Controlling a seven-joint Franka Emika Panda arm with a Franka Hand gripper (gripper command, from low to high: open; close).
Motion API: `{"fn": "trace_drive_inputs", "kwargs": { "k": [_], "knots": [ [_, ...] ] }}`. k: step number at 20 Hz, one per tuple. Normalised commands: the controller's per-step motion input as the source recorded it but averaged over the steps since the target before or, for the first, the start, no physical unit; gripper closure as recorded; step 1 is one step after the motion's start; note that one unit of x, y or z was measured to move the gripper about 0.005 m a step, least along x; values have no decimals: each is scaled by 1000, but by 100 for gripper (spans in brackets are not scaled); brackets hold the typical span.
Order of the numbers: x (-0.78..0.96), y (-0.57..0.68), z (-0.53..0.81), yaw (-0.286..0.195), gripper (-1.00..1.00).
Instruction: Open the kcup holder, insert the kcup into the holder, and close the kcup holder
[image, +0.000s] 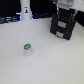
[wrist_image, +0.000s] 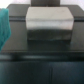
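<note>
The kcup holder (image: 64, 26) is a black boxy unit with two stacked drawer-like fronts at the exterior view's upper right. Both fronts look shut. My gripper (image: 64, 6) hangs right above its top, blurred, and I cannot tell how its jaws stand. The wrist view is filled by the holder's dark body (wrist_image: 42, 65) with a grey block-like part (wrist_image: 49, 27) on it, all out of focus. The kcup (image: 28, 48), a tiny whitish pod with a round green top, stands upright on the white table, well apart from the holder toward the exterior view's left.
A white upright post-like object (image: 25, 10) stands at the back left of the exterior view. Dark items (image: 10, 19) line the table's far edge. A teal shape (wrist_image: 4, 27) shows at the wrist view's edge.
</note>
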Motion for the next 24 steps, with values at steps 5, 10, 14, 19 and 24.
{"fn": "trace_drive_inputs", "kwargs": {
  "k": [5, 10, 14, 19, 24],
  "knots": [
    [-344, 60, -414, -22, -100],
    [-376, 2, -384, -16, -100],
    [-299, 15, -297, -20, 100],
    [-41, 3, -17, -9, 100],
    [58, -10, 2, -7, 100]
  ]
}}
